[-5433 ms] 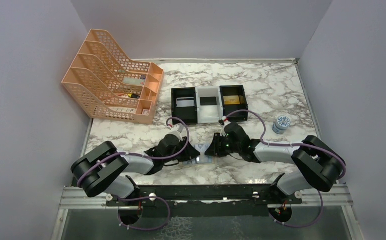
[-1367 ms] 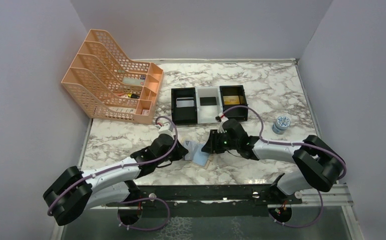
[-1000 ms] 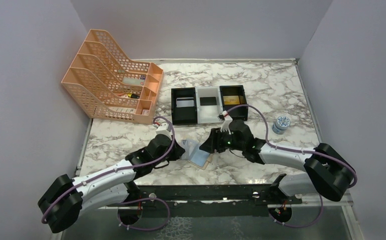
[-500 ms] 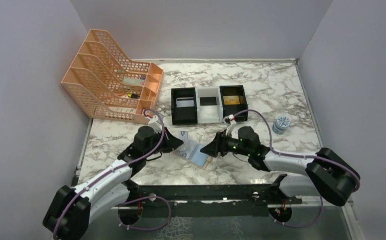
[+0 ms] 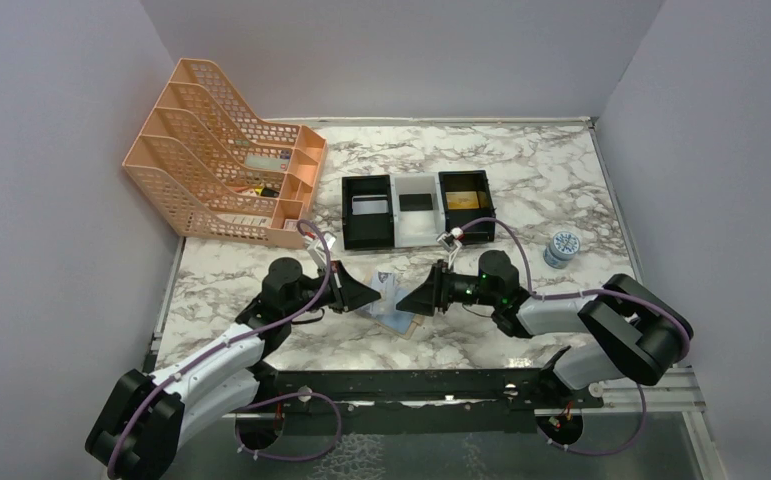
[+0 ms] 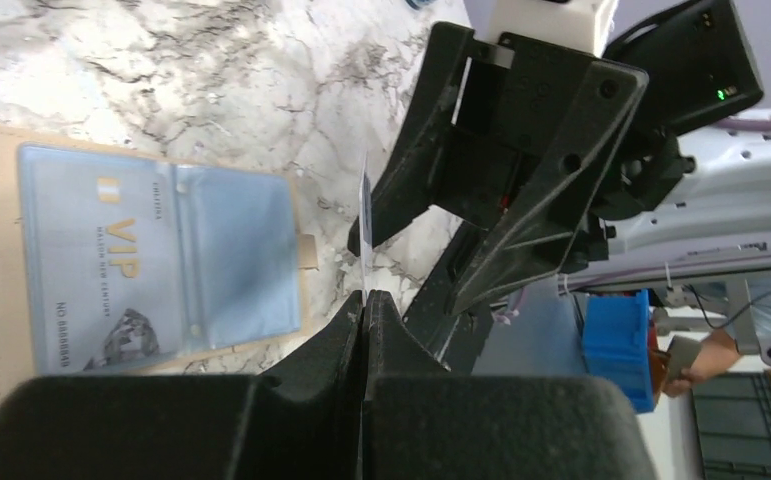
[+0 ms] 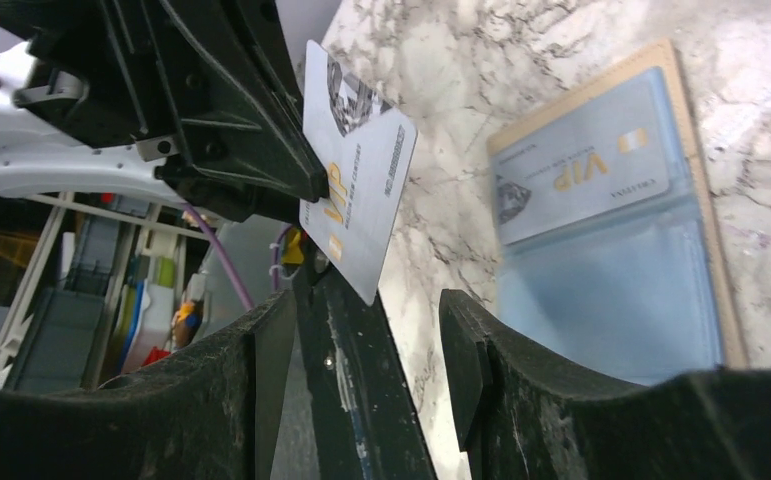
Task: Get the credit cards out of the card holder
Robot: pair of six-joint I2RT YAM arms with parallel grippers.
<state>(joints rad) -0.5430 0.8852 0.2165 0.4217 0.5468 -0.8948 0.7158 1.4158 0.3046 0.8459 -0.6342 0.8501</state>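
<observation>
Now the left gripper (image 6: 364, 300) is pinched shut on a card (image 7: 356, 170), holding it on edge above the table (image 5: 531, 180), out of the holder (image 6: 151, 265). Facing it, the right gripper (image 7: 366, 310) has its jaws partly apart and grips nothing; from its wrist view the card's lower corner sits just ahead of the gap between its fingers (image 7: 261, 400). The holder lies open and flat on the marble below both grippers, a second card (image 7: 586, 175) tucked in its clear pocket.

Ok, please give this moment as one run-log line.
left gripper: shut on card | right gripper: open | card holder: open, second card inside
</observation>
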